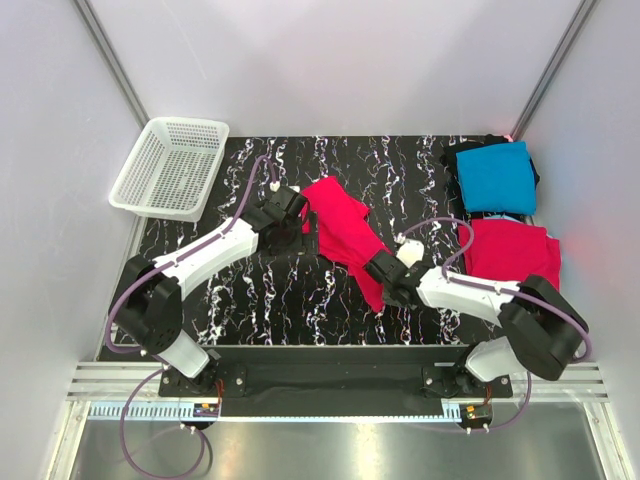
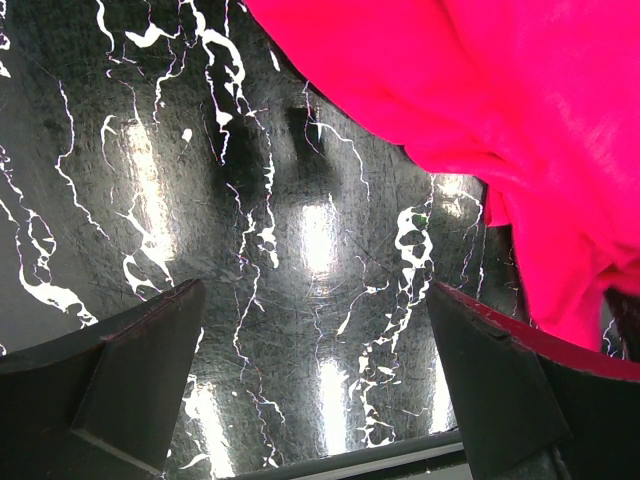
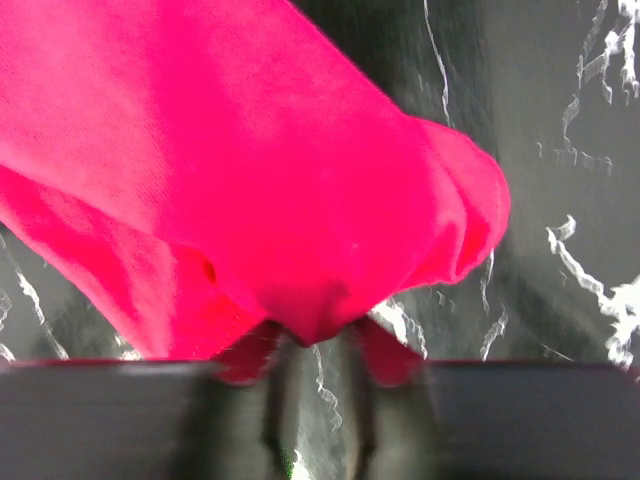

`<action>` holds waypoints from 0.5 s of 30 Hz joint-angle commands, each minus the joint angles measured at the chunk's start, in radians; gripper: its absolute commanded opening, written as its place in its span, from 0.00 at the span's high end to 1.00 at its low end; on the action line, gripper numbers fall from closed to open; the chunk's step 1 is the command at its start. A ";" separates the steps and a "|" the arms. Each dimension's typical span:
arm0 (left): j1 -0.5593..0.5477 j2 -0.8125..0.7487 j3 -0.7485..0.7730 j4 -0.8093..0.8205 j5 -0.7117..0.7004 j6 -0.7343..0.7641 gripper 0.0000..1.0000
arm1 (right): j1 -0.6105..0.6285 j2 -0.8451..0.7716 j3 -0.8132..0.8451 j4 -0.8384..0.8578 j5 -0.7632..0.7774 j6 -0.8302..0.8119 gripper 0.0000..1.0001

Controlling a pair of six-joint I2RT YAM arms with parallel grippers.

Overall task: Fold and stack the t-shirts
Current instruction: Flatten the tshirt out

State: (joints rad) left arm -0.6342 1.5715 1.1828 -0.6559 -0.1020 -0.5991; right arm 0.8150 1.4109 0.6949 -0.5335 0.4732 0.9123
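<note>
A loose pinkish-red t-shirt (image 1: 340, 225) lies crumpled near the middle of the table (image 1: 250, 295), drawn out in a slanted strip between the two arms, which suggests it is being picked up or spread for folding, not yet folded. The left gripper (image 1: 306, 228) is raised at the strip's far-left end with its jaws spread wide. Its wrist view shows only bare marble between the fingers, with the cloth just off to one side, so it holds nothing and looks placed to take that edge. The right gripper (image 1: 386, 280) is at the strip's near end. In its wrist view a bunched fold of the shirt hangs right at the narrowed fingers, but that picture is blurred, and whether the cloth is truly clamped cannot be told. Finished work seems to be kept out of the way on the right. A folded turquoise t-shirt (image 1: 497, 177) rests on a black t-shirt (image 1: 455, 156) in the far right corner, and a second folded red t-shirt (image 1: 510, 250) lies beside them along the right edge, apart from that pile and probably waiting to be stacked. A white mesh basket (image 1: 190, 121) stands at the far left corner, well clear of the cloth.
</note>
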 commanded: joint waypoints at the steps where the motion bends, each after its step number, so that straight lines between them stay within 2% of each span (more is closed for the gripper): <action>1: -0.002 -0.034 0.008 0.030 -0.010 0.019 0.01 | -0.056 0.054 -0.005 0.148 -0.008 -0.087 0.88; 2: -0.002 -0.034 0.008 0.029 -0.010 0.021 0.01 | -0.078 0.065 -0.002 0.162 -0.013 -0.098 0.99; 8: -0.002 -0.044 0.005 0.024 -0.016 0.028 0.01 | -0.091 0.054 0.089 0.130 0.041 -0.158 1.00; 15: -0.002 -0.038 -0.003 0.025 -0.034 0.009 0.01 | -0.122 -0.067 0.322 -0.005 0.192 -0.269 1.00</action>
State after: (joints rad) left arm -0.6342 1.5715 1.1828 -0.6559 -0.1051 -0.5850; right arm 0.7109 1.4288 0.8967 -0.5060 0.5411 0.7181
